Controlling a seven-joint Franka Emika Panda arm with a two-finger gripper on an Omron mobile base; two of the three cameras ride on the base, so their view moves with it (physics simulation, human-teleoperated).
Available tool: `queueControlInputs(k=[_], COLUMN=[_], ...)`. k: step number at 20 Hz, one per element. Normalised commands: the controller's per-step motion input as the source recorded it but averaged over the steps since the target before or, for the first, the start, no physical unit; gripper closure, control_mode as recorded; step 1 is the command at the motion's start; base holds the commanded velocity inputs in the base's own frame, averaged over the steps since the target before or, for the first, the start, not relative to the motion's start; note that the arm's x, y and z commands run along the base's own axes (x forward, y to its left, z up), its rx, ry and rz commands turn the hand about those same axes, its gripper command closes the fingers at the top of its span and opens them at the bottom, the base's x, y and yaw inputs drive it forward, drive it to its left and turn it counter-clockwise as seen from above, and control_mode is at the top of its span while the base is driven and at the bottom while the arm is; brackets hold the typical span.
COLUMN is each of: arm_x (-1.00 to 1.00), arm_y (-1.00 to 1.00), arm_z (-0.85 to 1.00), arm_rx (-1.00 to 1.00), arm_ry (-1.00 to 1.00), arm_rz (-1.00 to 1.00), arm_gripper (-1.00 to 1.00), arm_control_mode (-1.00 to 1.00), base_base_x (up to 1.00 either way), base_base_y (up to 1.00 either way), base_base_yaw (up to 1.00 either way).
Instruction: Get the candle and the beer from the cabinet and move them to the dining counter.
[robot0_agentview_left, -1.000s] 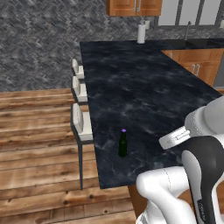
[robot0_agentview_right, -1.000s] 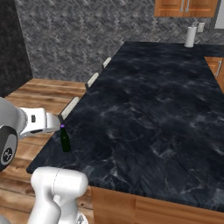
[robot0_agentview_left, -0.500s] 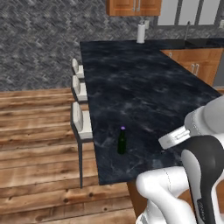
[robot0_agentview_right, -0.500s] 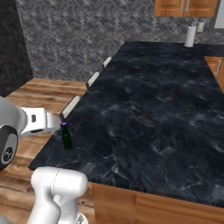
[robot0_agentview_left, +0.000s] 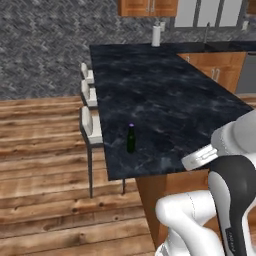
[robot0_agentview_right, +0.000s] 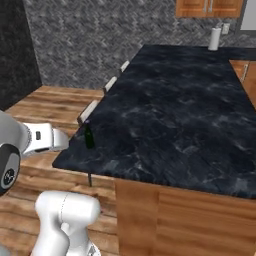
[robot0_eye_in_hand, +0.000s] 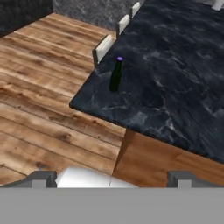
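Presently on view: dining counter (robot0_agentview_left: 170, 100), black marble-look with white veining, wood base below. Beer (robot0_eye_in_hand: 116, 74), slim dark green bottle with purple cap, upright near the counter's corner edge, ahead of the jaws and well apart from them. Gripper (robot0_eye_in_hand: 111, 179): jaws spread wide, nothing between them, held off the counter's end. Stools (robot0_agentview_left: 89, 107), white-cushioned, along the counter side nearest the beer. Paper-towel roll (robot0_agentview_left: 156, 36), white, at the counter's far end. Cabinet (robot0_agentview_left: 148, 7), brown wood, on the far wall. Floor (robot0_eye_in_hand: 39, 65), wood planks. Wall (robot0_agentview_right: 95, 35), grey patterned stone.
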Motion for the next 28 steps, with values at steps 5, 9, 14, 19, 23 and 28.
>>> queueControlInputs(k=[5, 9, 14, 19, 23, 28], arm_x=[0.0, 0.0, 0.0, 0.0, 0.0, 0.0], arm_y=[0.0, 0.0, 0.0, 0.0, 0.0, 0.0], arm_z=[0.0, 0.0, 0.0, 0.0, 0.0, 0.0], arm_rx=[0.0, 0.0, 0.0, 0.0, 0.0, 0.0], arm_ry=[0.0, 0.0, 0.0, 0.0, 0.0, 0.0], arm_rz=[0.0, 0.0, 0.0, 0.0, 0.0, 0.0], arm_gripper=[-1.0, -1.0, -1.0, -1.0, -1.0, -1.0], arm_control_mode=[1.0, 1.0, 1.0, 1.0, 1.0, 1.0], base_base_x=[-0.12, 0.0, 0.0, 0.0, 0.11, 0.56], base_base_y=[-0.01, 0.06, 0.06, 0.06, 0.08, 0.1], base_base_yaw=[-0.75, -0.99, -1.0, -1.0, -0.87, -0.33])
